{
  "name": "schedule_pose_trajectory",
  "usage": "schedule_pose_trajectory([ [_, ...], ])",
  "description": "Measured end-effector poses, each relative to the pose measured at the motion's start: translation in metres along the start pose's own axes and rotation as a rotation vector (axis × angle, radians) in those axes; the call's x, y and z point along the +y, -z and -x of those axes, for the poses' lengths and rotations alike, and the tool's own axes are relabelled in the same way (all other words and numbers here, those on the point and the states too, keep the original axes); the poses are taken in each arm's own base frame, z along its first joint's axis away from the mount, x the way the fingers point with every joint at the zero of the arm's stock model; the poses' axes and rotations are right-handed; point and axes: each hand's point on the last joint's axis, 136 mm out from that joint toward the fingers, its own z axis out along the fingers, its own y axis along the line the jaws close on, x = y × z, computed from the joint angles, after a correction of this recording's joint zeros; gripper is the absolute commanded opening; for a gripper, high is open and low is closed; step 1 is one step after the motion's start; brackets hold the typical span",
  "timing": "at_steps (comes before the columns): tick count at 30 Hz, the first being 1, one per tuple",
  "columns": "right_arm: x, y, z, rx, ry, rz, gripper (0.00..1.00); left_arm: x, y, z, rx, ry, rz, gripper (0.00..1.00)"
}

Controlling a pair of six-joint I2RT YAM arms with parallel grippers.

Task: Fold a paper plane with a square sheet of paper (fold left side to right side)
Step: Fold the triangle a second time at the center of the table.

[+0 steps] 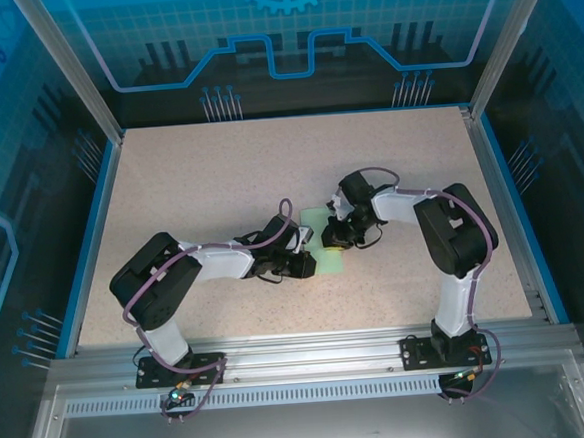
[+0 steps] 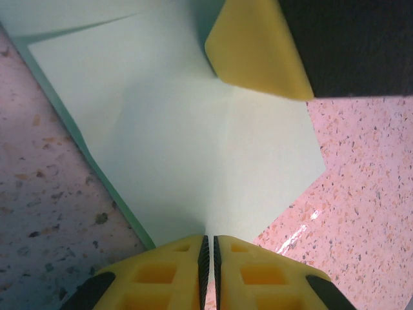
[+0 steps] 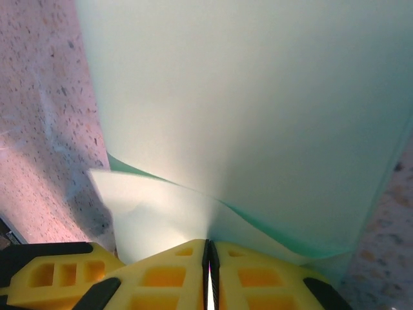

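The square sheet of paper (image 1: 319, 220), pale mint green, lies folded in layers at the middle of the table between both grippers. My left gripper (image 1: 310, 263) comes from the left. In the left wrist view its jaws (image 2: 208, 248) are shut on the near edge of the paper (image 2: 193, 142), which shows a centre crease and angled flaps. My right gripper (image 1: 333, 238) reaches in from the right. Its jaws (image 3: 208, 248) are shut against the folded paper (image 3: 245, 97), not gripping it. A yellow finger (image 2: 255, 45) of the right gripper rests on the sheet's far part.
The speckled beige table (image 1: 219, 174) has a blue rim (image 1: 88, 243) on the left and right. An aluminium rail (image 1: 301, 354) with both arm bases runs along the near edge. Enclosure posts (image 1: 66, 64) stand at the back corners.
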Motion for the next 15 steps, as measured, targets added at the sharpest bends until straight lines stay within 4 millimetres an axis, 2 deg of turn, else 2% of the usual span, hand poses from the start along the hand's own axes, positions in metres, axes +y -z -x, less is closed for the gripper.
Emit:
schedule_pose_trajectory([
  [5,-0.006,0.005,0.008,-0.007,-0.011,-0.006,0.13,0.000,0.000,0.000,-0.001,0.000,-0.001,0.16],
  [10,-0.021,0.016,0.027,-0.052,-0.032,-0.025,0.13,0.000,0.000,0.000,-0.002,-0.001,-0.001,0.16],
  [15,-0.027,0.020,0.032,-0.064,-0.040,-0.028,0.13,0.000,0.000,0.000,-0.006,-0.002,-0.004,0.16],
])
